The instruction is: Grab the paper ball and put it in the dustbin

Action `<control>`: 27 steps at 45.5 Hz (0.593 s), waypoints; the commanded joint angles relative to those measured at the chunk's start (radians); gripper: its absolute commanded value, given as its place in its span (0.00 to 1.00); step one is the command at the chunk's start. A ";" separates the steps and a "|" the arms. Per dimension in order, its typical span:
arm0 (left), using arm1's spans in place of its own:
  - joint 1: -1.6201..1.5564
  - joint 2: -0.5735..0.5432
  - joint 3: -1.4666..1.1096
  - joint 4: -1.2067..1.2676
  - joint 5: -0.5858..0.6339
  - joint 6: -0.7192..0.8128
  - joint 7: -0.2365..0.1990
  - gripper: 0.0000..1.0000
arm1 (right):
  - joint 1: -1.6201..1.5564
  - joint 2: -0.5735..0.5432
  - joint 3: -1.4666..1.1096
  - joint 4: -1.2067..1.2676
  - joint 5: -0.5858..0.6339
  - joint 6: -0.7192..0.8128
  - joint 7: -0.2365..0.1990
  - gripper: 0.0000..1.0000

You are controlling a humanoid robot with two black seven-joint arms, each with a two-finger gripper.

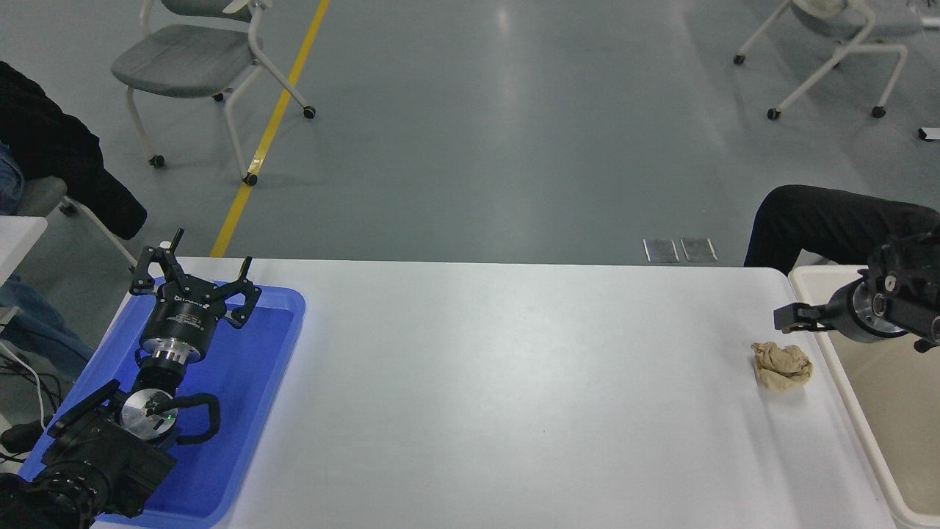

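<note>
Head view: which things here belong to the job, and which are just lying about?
Job:
paper ball, on the table beside the bin
dustbin, at the right edge
right gripper, above the ball

Lying about:
blue tray
left gripper, parked over the tray
chairs
</note>
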 commanded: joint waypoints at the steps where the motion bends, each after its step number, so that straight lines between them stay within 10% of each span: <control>1: 0.000 0.000 0.000 0.000 0.000 0.000 0.000 1.00 | -0.139 0.045 0.130 -0.107 -0.001 -0.090 0.000 1.00; 27: -0.002 0.000 0.000 0.000 0.000 0.000 0.000 1.00 | -0.290 0.140 0.347 -0.181 0.005 -0.154 -0.003 0.97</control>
